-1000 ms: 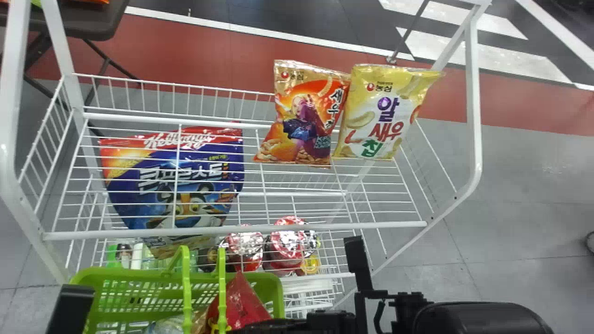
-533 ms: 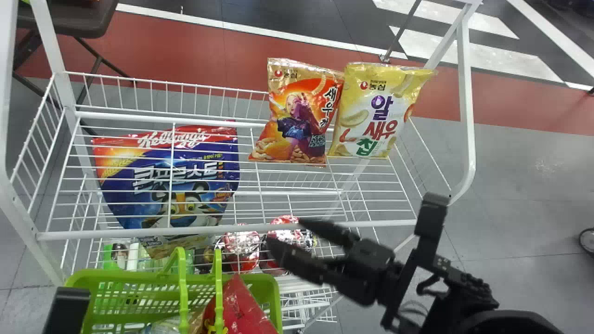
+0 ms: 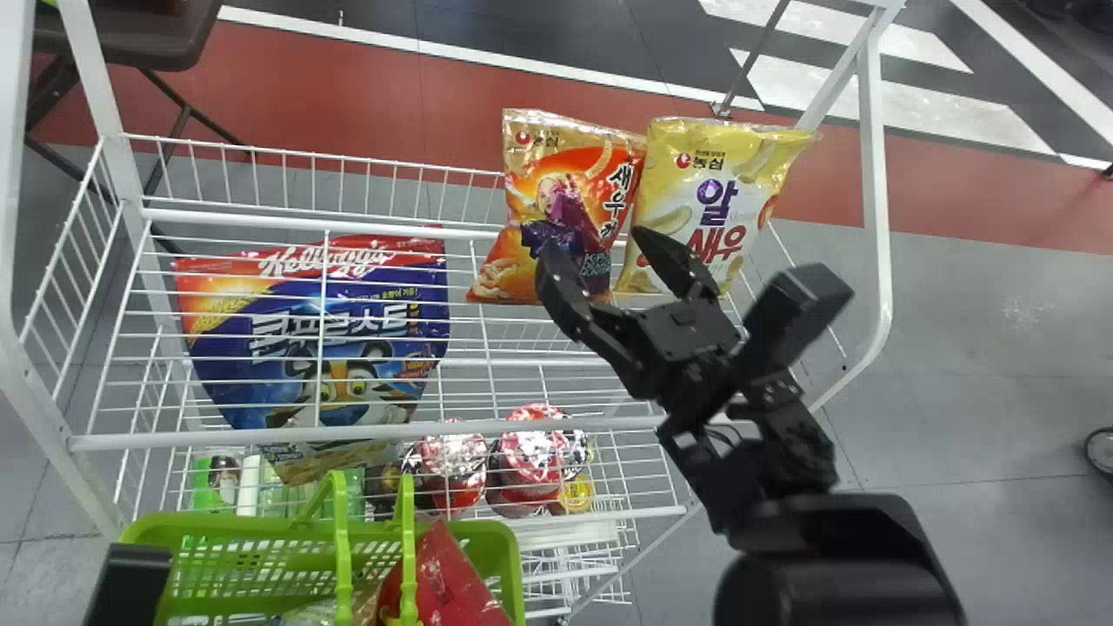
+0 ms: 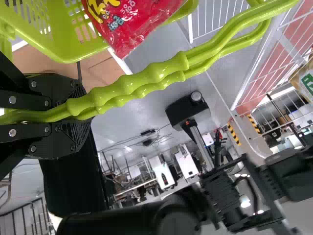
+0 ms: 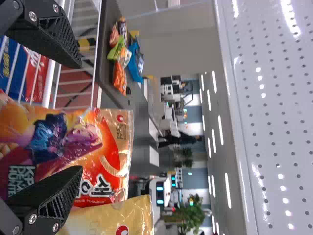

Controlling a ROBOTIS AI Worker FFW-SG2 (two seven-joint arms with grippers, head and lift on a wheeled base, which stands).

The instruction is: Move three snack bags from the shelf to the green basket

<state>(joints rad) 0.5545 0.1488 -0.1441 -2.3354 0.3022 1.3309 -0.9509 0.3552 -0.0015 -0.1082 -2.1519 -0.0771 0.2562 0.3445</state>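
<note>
right end effector [image 3: 602,252], centre of the frame, fingers apart by the orange snack bag [image 3: 569,156]; left end effector [image 3: 130,584], lower left, clamped on handles [image 4: 137,85] of the green basket [image 3: 217,526].

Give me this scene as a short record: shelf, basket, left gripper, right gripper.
Shelf: white wire shelf with an orange-and-gold snack bag and, to its right, a yellow-and-white snack bag
Basket: green plastic basket, glossy red bag inside
Left gripper: left gripper closed on the basket's handles
Right gripper: right gripper empty, fingers apart, near the orange-and-gold snack bag
</note>
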